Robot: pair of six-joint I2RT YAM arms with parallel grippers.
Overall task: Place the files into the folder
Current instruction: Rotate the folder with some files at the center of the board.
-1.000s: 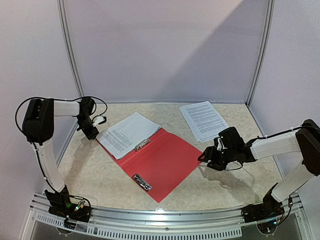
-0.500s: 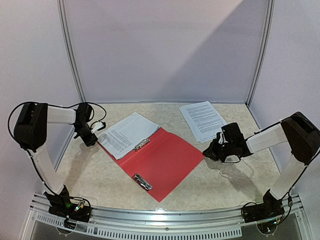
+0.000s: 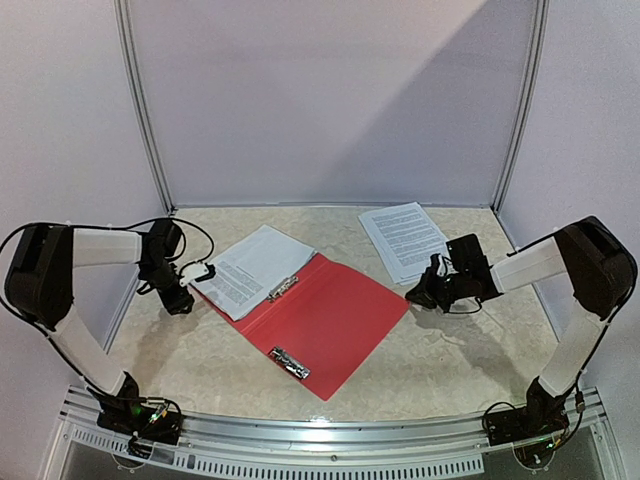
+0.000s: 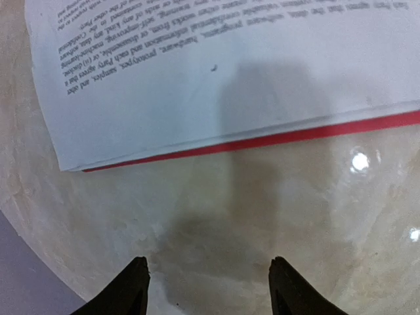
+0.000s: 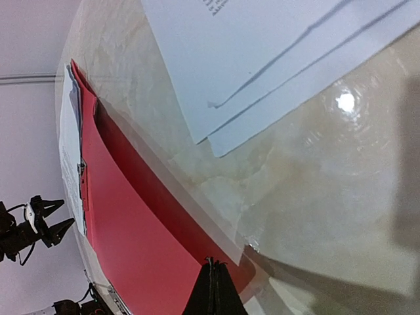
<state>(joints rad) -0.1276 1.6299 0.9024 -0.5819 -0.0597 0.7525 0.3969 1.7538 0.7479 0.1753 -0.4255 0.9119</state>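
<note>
My left claw [image 4: 207, 262] is spread over bare surface [image 4: 308, 210], just short of the folder [image 3: 335, 320] edge. My right claw [image 5: 210, 269] is pressed together at the folder's right corner. Beyond lie the loose files [image 3: 405, 240]: thin, floppy, probably slick. Best pinched at an edge.

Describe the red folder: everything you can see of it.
The red folder lies open on the table, its right cover bowed up along the far edge, set diagonally, thin and plastic-looking. Printed white sheets cover its left half; the right half is bare. A silver clip sits at the spine, and a second clip lies by the near edge. The shut right gripper is at its right corner; whether it pinches the corner is unclear.
</note>
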